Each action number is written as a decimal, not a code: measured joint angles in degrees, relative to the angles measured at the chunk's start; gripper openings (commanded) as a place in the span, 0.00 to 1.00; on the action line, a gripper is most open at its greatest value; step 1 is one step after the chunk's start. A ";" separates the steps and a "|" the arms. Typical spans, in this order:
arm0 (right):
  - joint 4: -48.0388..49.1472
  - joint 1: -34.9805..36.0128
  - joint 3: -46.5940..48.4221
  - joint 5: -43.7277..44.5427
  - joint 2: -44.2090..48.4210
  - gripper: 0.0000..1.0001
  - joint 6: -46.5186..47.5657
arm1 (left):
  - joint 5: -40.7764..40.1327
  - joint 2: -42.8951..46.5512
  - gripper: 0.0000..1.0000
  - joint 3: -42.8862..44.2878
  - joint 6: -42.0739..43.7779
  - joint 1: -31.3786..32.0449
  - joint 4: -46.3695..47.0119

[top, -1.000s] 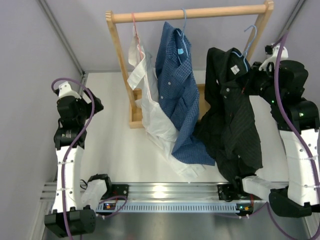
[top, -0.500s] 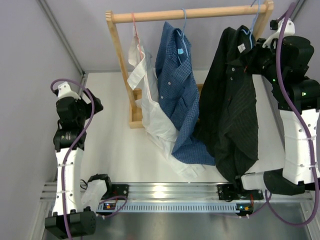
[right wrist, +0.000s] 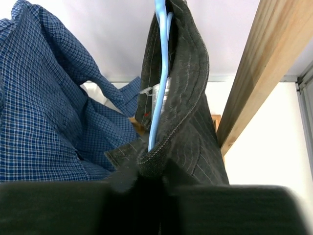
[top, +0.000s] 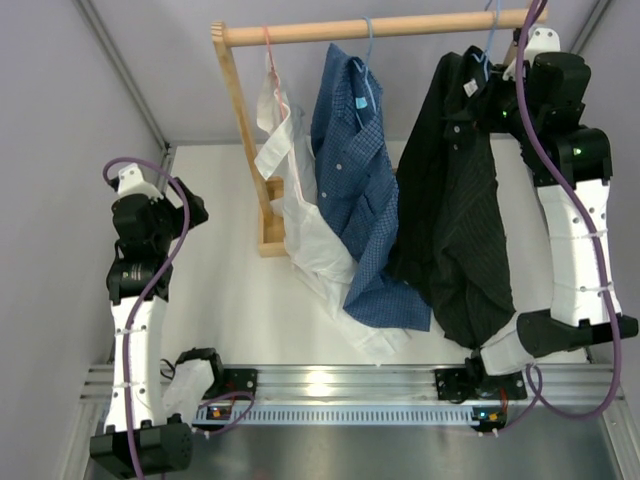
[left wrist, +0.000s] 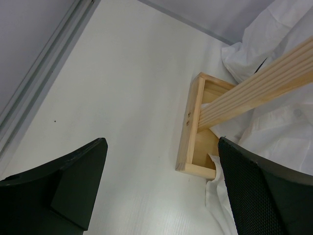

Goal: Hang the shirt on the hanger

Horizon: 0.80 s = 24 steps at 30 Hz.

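Note:
The black pinstriped shirt [top: 455,200] hangs long from the light-blue hanger [top: 488,45], up by the right end of the wooden rail [top: 380,28]. I cannot tell whether the hook rests on the rail. My right gripper [top: 497,105] is shut on the shirt's collar [right wrist: 190,98], with the hanger [right wrist: 159,73] running down into the pinched fold. A small red tag and a white label show inside the neck. My left gripper [top: 190,210] is open and empty at the far left, high over the table [left wrist: 122,98].
A blue checked shirt [top: 355,170] and a white garment [top: 300,220] on a pink hanger [top: 268,45] hang from the same rail, left of the black shirt. The rack's right post [right wrist: 264,63] stands close beside my right gripper. The rack's wooden base [left wrist: 195,127] lies ahead of my left gripper.
My right arm has moved the black shirt and hanger back, toward the right end of the rail. The left arm has not moved.

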<state>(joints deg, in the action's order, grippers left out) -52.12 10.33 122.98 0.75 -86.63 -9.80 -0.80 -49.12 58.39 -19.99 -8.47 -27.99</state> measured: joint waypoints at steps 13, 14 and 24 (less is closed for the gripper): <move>3.80 0.00 -19.30 -0.48 19.34 0.99 -0.61 | 1.60 0.20 0.98 0.02 2.08 5.92 -0.35; 3.78 0.00 -21.40 0.20 22.18 1.00 -0.48 | 0.22 0.48 0.98 0.22 2.43 7.19 -0.76; -0.26 0.04 -39.12 15.13 53.72 1.00 2.71 | -9.81 11.58 0.98 1.88 3.19 13.55 -7.69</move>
<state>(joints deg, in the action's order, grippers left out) -52.38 10.37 83.85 15.88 -32.91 -7.09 -10.61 -37.54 60.27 -16.80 5.08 -35.68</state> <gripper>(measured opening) 0.993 0.982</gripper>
